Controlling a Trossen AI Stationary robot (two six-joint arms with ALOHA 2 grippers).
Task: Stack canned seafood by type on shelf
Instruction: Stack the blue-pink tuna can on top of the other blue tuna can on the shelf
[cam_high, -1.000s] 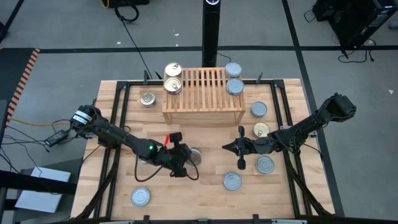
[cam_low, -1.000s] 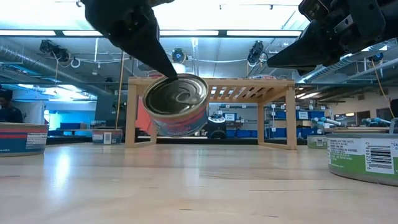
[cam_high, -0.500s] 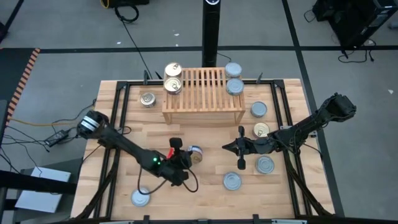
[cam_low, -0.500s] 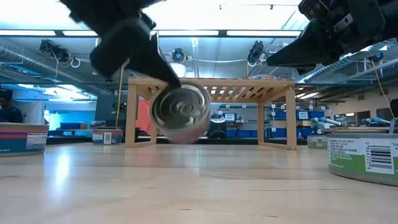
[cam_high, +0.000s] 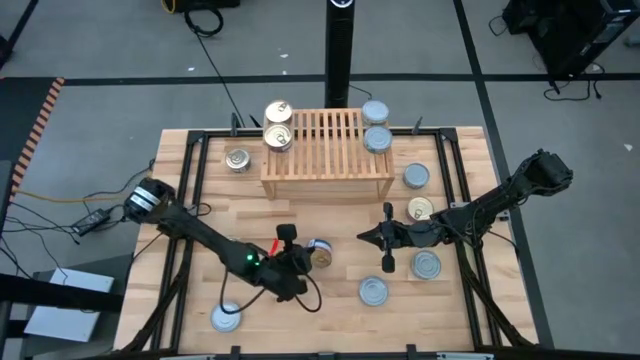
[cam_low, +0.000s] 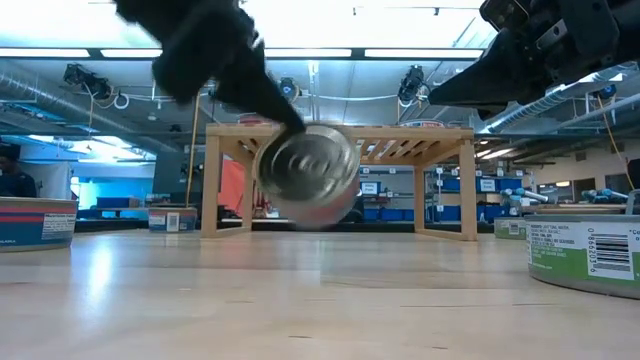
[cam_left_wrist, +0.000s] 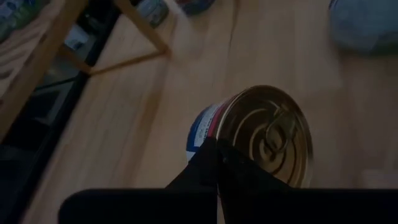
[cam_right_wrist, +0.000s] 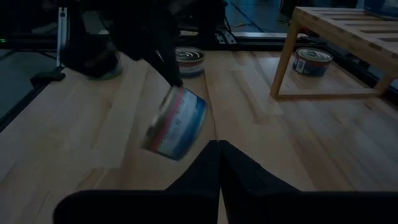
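A gold-lidded tin (cam_high: 321, 256) hangs tilted on edge above the surface in front of the shelf (cam_high: 327, 152), where four tins sit at its ends.

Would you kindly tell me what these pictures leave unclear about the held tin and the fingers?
- Held tin, low view: motion blur hides its label.
- Left gripper, high view: the arm hides the grip on the tin.
- Right gripper, high view: too small to judge.
- Shelf, right wrist view: cut off by the edge.
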